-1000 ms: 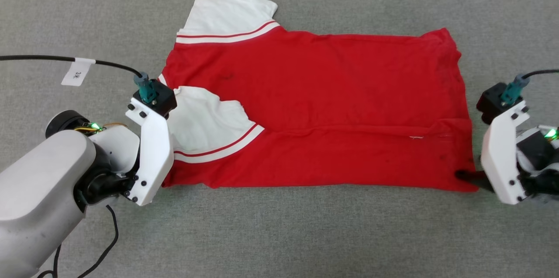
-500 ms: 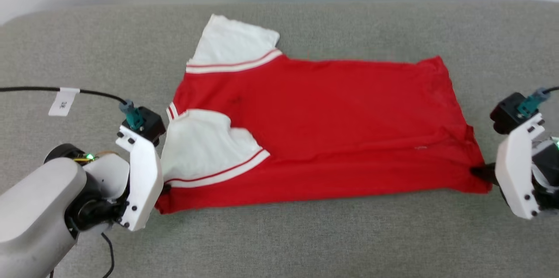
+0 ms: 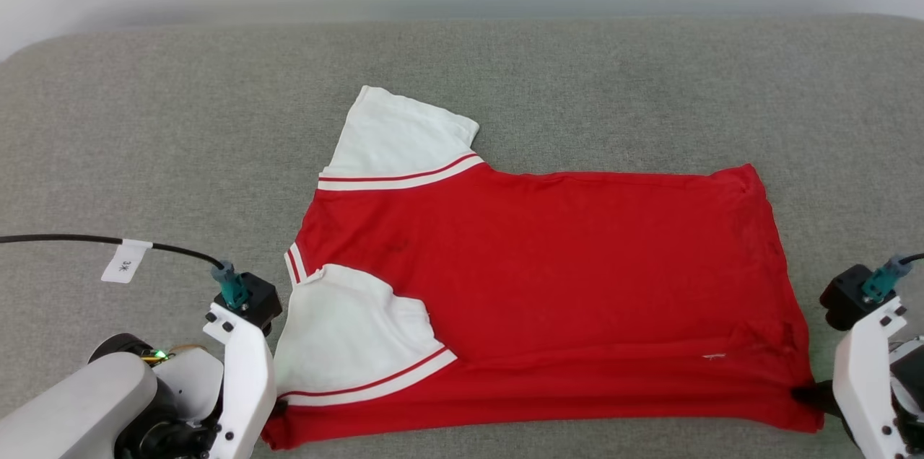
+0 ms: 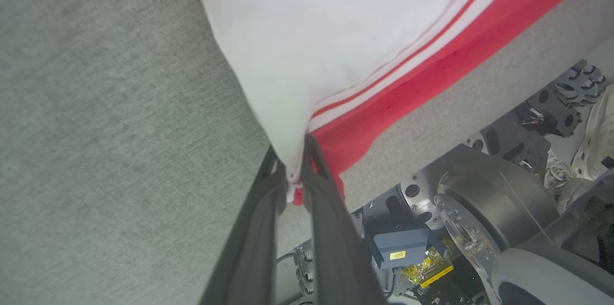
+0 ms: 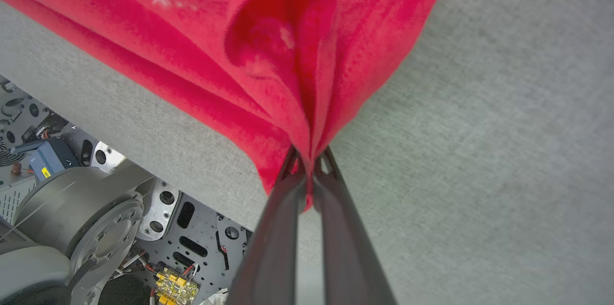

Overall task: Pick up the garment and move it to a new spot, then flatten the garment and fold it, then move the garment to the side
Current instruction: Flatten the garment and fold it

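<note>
Head view: a grey fabric-covered worktop seen from above, w/ one red T-shirt spread over its near half.

Going left to right:

- **Far left:** a black cable w/ a white tag runs to the left arm.
- **Left claw:** the left claw sits at the shirt's near left corner. In the left wrist view its two dark fingers are pressed together on a pinch of white sleeve & red cloth, i.e. clamped on the shirt.
- **Shirt, collar end:** this end points left. The far sleeve, white w/ striped trim, lies flat & open. The near sleeve is turned in over the red body.
- **Shirt, body:** mostly smooth, w/ a long ridge parallel to the near edge & small wrinkles by the hem.
- **Far right:** the right claw is at the near hem corner. In the right wrist view its fingers are closed tight on a bunched pucker of red cloth, so it's clamped too.

The shirt's near edge runs just beside the worktop's front edge. The wrist views show the robot's base below it.

Progress, my read: the shirt is approx flat, so flattening looks mostly done or in hand. A grip on both near corners suits a last smoothing tug or the start of a fold away from the robot. The fold proper isn't done, w/ only one sleeve tucked in. Moving the shirt to the side is left to do.

Containers: the shirt lies straight on the fabric, in no bin or basket.
</note>
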